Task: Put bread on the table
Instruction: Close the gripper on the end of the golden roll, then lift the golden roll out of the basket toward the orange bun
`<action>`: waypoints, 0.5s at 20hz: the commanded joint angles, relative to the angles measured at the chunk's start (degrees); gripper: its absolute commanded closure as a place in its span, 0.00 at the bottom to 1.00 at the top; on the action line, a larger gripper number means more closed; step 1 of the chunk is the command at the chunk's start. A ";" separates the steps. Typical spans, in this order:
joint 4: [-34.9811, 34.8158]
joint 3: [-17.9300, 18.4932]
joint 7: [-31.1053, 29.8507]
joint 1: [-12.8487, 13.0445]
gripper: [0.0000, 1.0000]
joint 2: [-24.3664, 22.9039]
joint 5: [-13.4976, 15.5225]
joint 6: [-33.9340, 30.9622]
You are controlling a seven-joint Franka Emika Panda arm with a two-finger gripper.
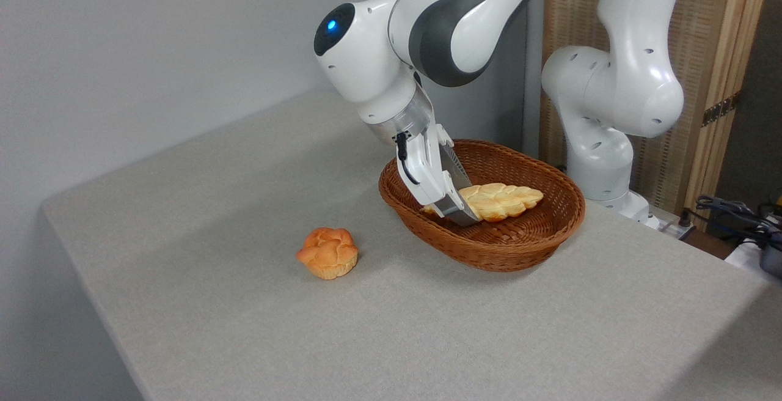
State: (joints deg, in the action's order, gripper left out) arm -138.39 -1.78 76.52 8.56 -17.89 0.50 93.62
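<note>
We reach our two-finger gripper (459,208) into the brown oval wicker basket (550,236), where the pale golden braided bread (504,200) lies. The fingers stand at its left end, probably to lift it; whether they grip it, we cannot tell.

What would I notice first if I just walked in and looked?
The big white arm reaching down into the brown basket right of centre, its gripper at one end of the braided bread. Then the orange bun alone on the grey table, to the basket's left.
</note>
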 commanded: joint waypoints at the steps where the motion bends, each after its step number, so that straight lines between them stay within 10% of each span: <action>1: 0.76 0.29 1.18 0.32 0.77 -0.13 -0.86 -0.45; 10: 5.23 0.37 1.96 0.32 0.75 -0.40 -0.59 -5.62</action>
State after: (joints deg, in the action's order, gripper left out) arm -136.96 -1.78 76.52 8.56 -18.00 0.50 93.03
